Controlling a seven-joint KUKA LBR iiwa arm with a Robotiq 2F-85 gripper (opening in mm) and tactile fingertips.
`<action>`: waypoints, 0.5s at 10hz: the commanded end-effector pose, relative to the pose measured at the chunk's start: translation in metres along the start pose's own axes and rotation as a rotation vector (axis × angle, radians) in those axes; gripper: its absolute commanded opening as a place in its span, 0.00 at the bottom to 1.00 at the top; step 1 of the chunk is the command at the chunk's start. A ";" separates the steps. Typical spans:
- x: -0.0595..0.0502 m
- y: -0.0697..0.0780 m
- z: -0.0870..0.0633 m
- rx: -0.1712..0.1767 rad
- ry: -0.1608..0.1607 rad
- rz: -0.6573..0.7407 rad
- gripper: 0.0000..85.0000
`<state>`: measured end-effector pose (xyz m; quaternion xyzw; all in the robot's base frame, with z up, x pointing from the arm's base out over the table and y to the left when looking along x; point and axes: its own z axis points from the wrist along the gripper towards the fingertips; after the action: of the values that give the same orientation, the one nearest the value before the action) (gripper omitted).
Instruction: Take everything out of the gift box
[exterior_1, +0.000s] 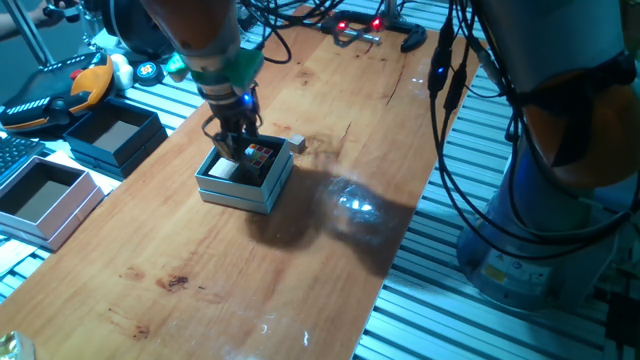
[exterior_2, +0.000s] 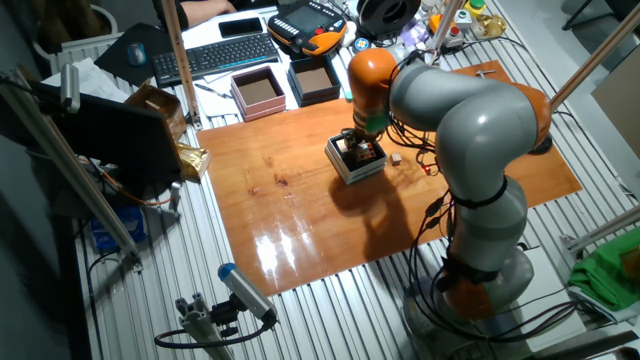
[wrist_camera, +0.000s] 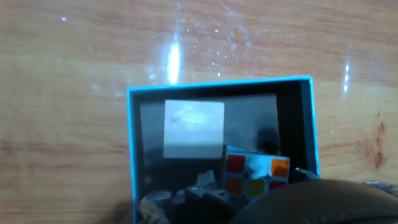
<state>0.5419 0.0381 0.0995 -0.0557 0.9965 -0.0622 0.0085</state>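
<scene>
Looking at one fixed view first, we see the gripper (exterior_1: 240, 150) lowered into the gift box (exterior_1: 244, 184) on the wooden table (exterior_1: 200, 280). The puzzle cube (exterior_1: 262, 155) sits inside the box just right of the fingers, and the grey cube (exterior_1: 224, 170) lies inside just below-left of them. A tiny block (exterior_1: 296, 144) rests on the table outside the box, to the gripper's right. Far left of the gripper sit a navy box (exterior_1: 112, 135) and a white box (exterior_1: 42, 195). We cannot tell from here whether the fingers are spread or pinching anything.

In the other fixed view we see the arm (exterior_2: 470, 130) bent over the box (exterior_2: 356, 160), the gripper (exterior_2: 358, 143) down in it. The puzzle cube (exterior_2: 368, 153) shows beside the fingers; the tiny block (exterior_2: 397, 158) lies on the table (exterior_2: 300, 220) to the right, apart from the box. Finger spacing is too small to read.

In the hand view we look down into the box (wrist_camera: 132, 149). The grey cube (wrist_camera: 193, 129) lies flat on the dark floor ahead of the fingers; the puzzle cube (wrist_camera: 255, 174) sits tilted nearer, beside the fingertips (wrist_camera: 205, 194). Nothing is visibly pinched, and the jaws are partly open.
</scene>
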 end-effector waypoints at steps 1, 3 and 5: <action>0.002 -0.001 0.002 -0.006 -0.004 -0.005 0.76; 0.004 0.000 0.008 -0.009 -0.010 -0.008 0.76; 0.006 -0.001 0.011 -0.003 -0.017 -0.008 0.77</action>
<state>0.5353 0.0346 0.0886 -0.0606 0.9962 -0.0606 0.0169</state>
